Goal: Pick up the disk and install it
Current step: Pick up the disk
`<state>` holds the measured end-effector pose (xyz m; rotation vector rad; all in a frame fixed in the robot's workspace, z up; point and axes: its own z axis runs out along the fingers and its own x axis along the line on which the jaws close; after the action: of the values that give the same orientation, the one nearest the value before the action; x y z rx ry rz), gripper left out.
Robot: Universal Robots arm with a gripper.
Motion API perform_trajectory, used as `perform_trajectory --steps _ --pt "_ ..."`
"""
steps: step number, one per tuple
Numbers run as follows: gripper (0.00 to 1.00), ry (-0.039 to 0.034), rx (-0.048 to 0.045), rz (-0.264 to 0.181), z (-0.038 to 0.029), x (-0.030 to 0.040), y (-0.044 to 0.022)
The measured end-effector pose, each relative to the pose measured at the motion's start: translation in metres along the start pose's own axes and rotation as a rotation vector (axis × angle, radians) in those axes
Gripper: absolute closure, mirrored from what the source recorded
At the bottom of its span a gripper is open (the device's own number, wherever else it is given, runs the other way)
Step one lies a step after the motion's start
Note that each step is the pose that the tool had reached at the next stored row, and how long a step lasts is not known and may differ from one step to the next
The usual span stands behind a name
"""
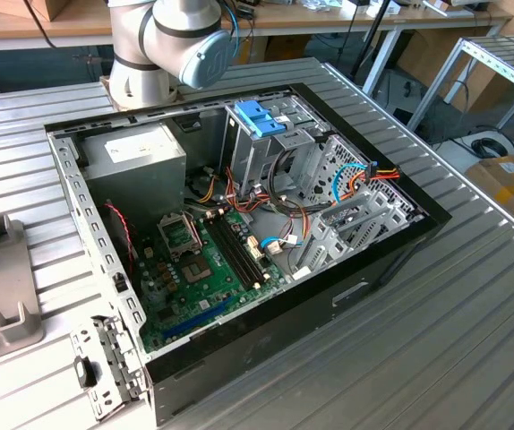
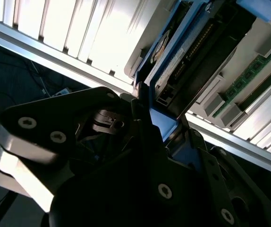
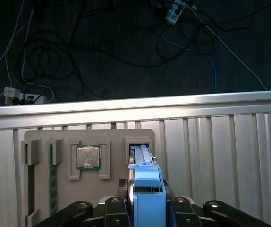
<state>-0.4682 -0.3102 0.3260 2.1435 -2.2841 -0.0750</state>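
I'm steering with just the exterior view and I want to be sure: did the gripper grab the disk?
Observer: Yes. In both wrist views the gripper is closed on the disk, at its blue-edged end.
Operator: Is it lifted out?
Observer: Not that I can tell. In the first wrist view its far end sits in a slot of the grey tray.
Operator: What else is in that tray?
Observer: A processor chip and a green memory stick.
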Motion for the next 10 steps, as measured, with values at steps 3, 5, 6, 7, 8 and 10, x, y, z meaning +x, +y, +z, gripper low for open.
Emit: perform_trajectory --steps 3,5,6,7,8,10 --pt "0.63 0.0000 0.0000 0.000 -0.0028 -0.0001 0.0001" --pt "0.63 -0.0001 0.0000 0.000 -0.0052 -0.0001 0.0002" --pt "0.63 0.0000 0.0000 0.000 -0.0059 -0.0002 0.0002" --pt "0.63 0.0000 0.0000 0.000 -0.0067 -0.0002 0.0003" --pt "0.63 -0.0001 -0.0001 0.000 -0.0078 -0.0002 0.0003" --pt "0.63 -0.0001 0.0000 0.000 -0.0093 -0.0002 0.0004"
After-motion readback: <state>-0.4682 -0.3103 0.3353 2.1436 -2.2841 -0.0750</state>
